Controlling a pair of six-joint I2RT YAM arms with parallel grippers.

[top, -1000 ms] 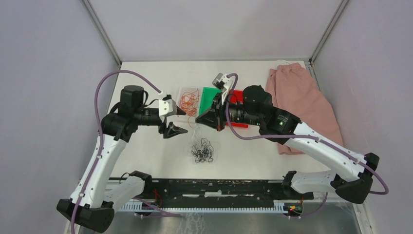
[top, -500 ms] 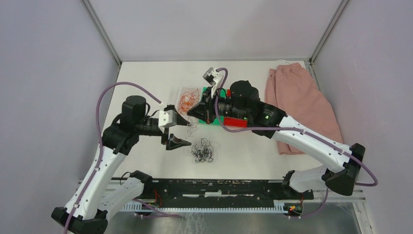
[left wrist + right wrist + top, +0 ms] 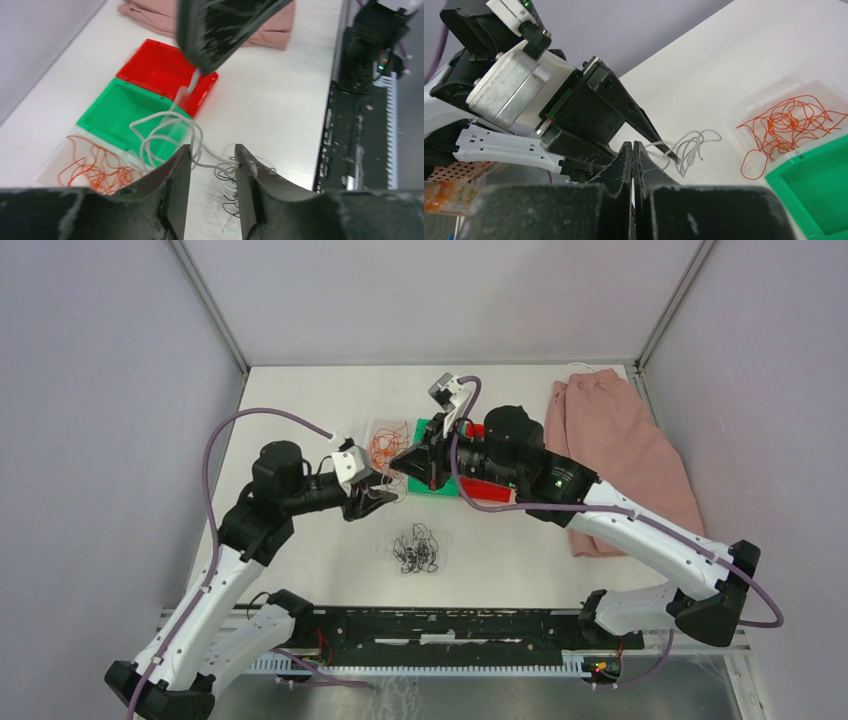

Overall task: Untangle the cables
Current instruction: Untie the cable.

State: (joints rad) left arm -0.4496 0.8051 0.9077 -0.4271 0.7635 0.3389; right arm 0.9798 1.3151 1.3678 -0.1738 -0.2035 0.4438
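Both arms meet over the middle of the table (image 3: 300,400), tips close together. The right gripper (image 3: 402,462) is pinched fully closed, and a strand of the white cables (image 3: 167,137) hangs from its tip. From there the strand drops into a loose bunch of loops just in front of the green bin (image 3: 130,107). The left gripper (image 3: 211,150) sits well above the table, just beside those loops. Its jaws are part-way apart with a clear gap, and one white loop runs down through the gap; it looks unpinched. From the right wrist, one left finger's tip seems to touch the white bunch, though I can't be sure of contact. The orange cables (image 3: 385,447) lie apart in a clear shallow tray (image 3: 749,107), just left of the green bin and just beyond the left gripper. The black cables (image 3: 415,548) are a small clump on the bare table, nearer the arm bases and close to the left gripper, touching neither hand. A red bin (image 3: 160,67) adjoins the green one. A pink cloth (image 3: 615,450) lies at the far right.
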